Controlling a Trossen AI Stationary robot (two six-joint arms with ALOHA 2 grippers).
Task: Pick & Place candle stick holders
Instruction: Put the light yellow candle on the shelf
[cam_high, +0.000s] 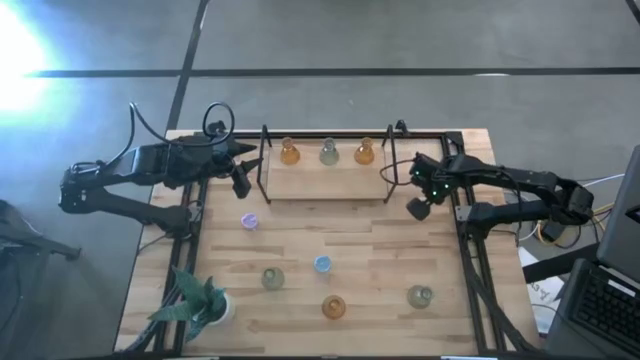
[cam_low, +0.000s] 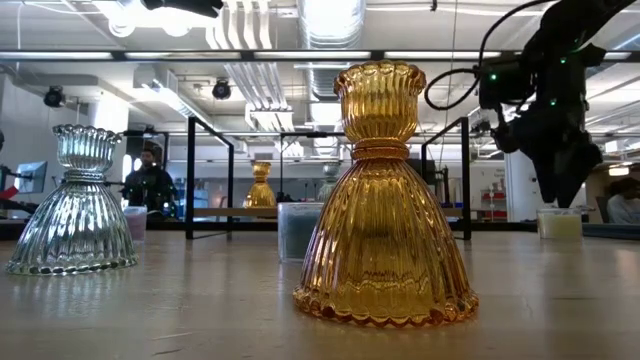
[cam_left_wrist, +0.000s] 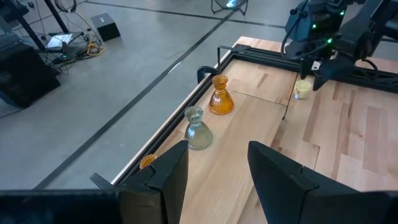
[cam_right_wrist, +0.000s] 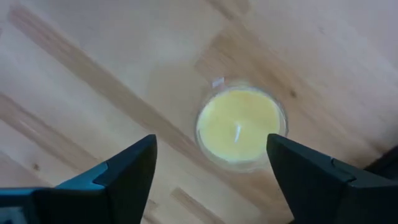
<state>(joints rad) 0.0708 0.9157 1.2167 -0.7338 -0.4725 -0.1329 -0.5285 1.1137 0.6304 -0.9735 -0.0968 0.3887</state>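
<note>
My right gripper (cam_right_wrist: 210, 142) points straight down, open, just above a low round yellow candle stick holder (cam_right_wrist: 239, 129) that stands on the table's right side; its fingers touch nothing. The low view shows that holder (cam_low: 559, 222) under the gripper (cam_low: 560, 185). My left gripper (cam_left_wrist: 214, 165) hovers open and empty at the raised shelf's left end (cam_high: 240, 180). On the shelf (cam_high: 325, 180) stand an amber (cam_high: 289, 152), a grey-green (cam_high: 329, 152) and another amber holder (cam_high: 364, 152). Purple (cam_high: 249, 221), grey-green (cam_high: 273, 279), blue (cam_high: 322, 264), amber (cam_high: 333, 307) and grey-green (cam_high: 420, 296) holders stand on the table.
A leafy plant in a white pot (cam_high: 195, 300) stands at the near left corner. Black frame rails (cam_high: 465, 250) run along the table's sides and around the shelf. A person (cam_low: 150, 185) is in the room behind the table.
</note>
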